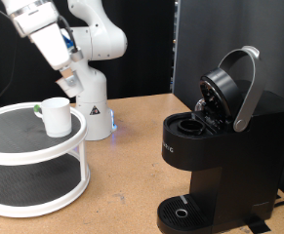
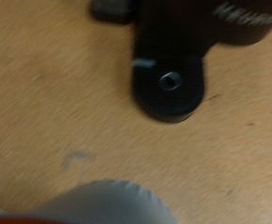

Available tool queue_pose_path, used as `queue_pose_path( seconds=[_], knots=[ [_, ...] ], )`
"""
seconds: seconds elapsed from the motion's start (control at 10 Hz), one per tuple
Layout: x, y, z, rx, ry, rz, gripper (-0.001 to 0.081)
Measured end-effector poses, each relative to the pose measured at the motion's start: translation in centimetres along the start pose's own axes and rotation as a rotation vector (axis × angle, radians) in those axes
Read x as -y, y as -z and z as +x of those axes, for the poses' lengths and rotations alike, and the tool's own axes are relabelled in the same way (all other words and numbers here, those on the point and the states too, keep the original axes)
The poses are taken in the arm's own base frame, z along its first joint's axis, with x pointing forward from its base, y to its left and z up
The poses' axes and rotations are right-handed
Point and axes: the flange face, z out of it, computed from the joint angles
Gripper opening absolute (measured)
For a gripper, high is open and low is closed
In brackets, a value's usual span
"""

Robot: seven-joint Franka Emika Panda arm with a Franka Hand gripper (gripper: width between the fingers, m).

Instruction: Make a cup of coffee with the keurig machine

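Wooden tabletop (image 1: 132,146) is carrying everything | cup (image 1: 55,115) is sitting on white two-tier stand (image 1: 34,185) (contents not visible) | keurig machine (image 1: 215,146) is standing lid-up, pod chamber exposed | hand (image 1: 65,73) is hovering above cup, holding a pod

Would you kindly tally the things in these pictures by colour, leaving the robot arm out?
White: 3, the cup, the two-tier round stand that it sits on and the pod in the gripper.
Black: 1, the keurig machine, lid raised.
Total: 4.
The gripper hangs above the cup, holding the pod.
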Motion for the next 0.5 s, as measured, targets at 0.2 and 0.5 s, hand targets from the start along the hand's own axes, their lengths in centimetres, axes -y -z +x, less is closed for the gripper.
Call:
queue_pose_path(
  seconds=[0.2,0.5],
  knots=[
    [0.2,-0.3,3.0,-0.021,-0.059,-0.042,0.0437],
    [0.1,-0.8,3.4,-0.017,-0.063,-0.043,0.0437]
  ],
)
